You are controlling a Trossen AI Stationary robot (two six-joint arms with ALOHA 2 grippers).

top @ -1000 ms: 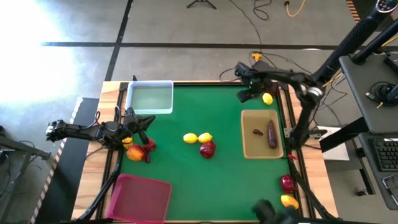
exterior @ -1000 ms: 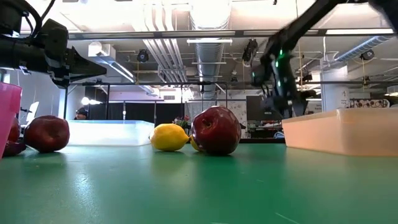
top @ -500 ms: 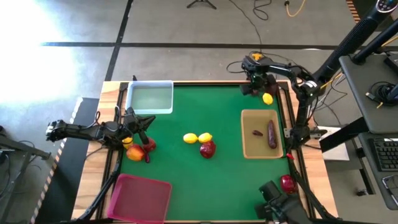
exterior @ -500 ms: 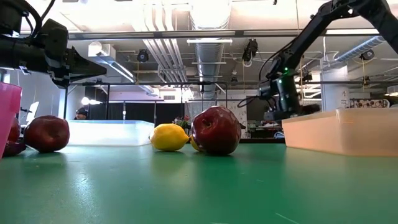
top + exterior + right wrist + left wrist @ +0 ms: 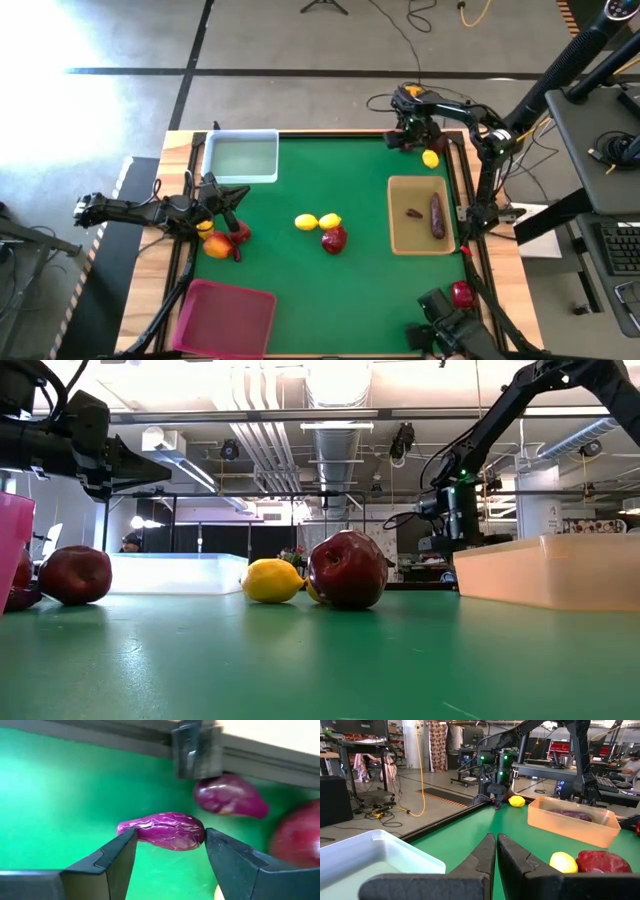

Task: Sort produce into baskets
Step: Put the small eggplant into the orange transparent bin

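Note:
My right gripper [image 5: 170, 837] is open at the table's far right corner [image 5: 400, 142]. Its fingers stand on either side of a wrinkled dark purple piece [image 5: 162, 830] lying on the green mat. A second purple piece [image 5: 230, 802] and a red fruit [image 5: 300, 837] lie just beyond it. A lemon [image 5: 430, 158] lies beside the gripper. My left gripper [image 5: 496, 851] is shut and empty, held above the red fruits [image 5: 228, 240] at the left edge. Two lemons [image 5: 318, 222] and a red apple [image 5: 334, 239] rest mid-table. The tan tray [image 5: 397, 215] holds two purple pieces [image 5: 436, 215]. My right gripper comes at the purple piece from above, one fingertip [image 5: 122, 847] at each end of it, the fingers along its length. The piece lies flat on the mat. I cannot tell whether the fingertips touch it.
The clear bin [image 5: 240, 157] stands at the far left and the magenta bin [image 5: 225, 318] at the near left. A red fruit [image 5: 461, 294] lies on the mat at the near right. The table's raised far rail [image 5: 260, 757] runs close behind the right gripper.
My right gripper has gone toward the table's far right corner and down to the mat, then settled over the purple piece.

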